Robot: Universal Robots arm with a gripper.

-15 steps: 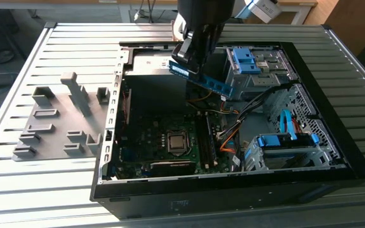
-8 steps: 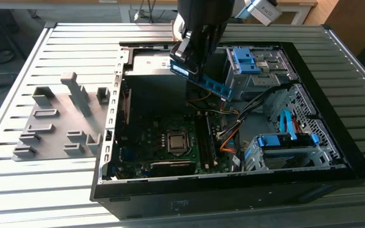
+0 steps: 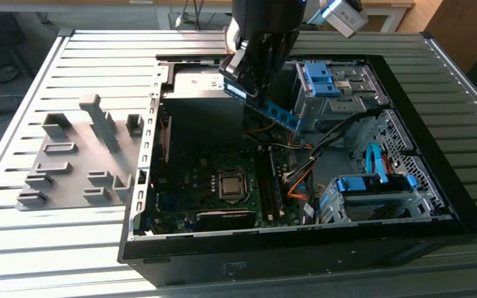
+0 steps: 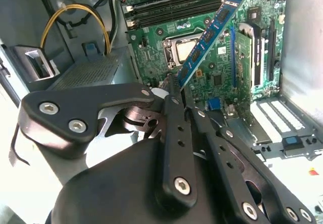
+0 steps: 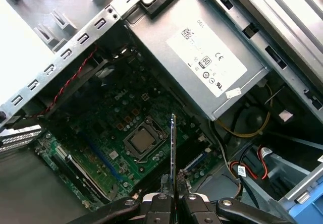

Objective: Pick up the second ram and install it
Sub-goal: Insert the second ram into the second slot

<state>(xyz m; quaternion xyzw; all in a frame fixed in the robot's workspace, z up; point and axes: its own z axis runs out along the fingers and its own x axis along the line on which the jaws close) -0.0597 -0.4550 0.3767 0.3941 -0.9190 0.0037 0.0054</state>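
Observation:
My gripper (image 3: 247, 77) hangs above the open computer case (image 3: 437, 205), shut on the second ram (image 3: 276, 112) near its middle. The stick is a blue-green board with dark chips and slants down over the case's inside in the exterior view. In the second wrist view the ram (image 4: 209, 35) reaches from the gripper (image 4: 172, 85) out over the motherboard (image 4: 222, 72), above the CPU socket (image 4: 181, 50). In the first wrist view the ram (image 5: 172, 148) shows edge-on as a thin line rising from the gripper (image 5: 172, 186). The long dark memory slots (image 3: 270, 183) lie beside the CPU socket (image 3: 231, 185), well below the stick.
A grey plastic fixture (image 3: 81, 155) with upright blocks lies on the slatted table at the exterior view's left. Blue drive-bay clips (image 3: 322, 77) and a drive cage (image 3: 375, 192) fill the case's right side. The power supply (image 5: 212, 57) and loose cables (image 3: 300, 180) sit near the slots.

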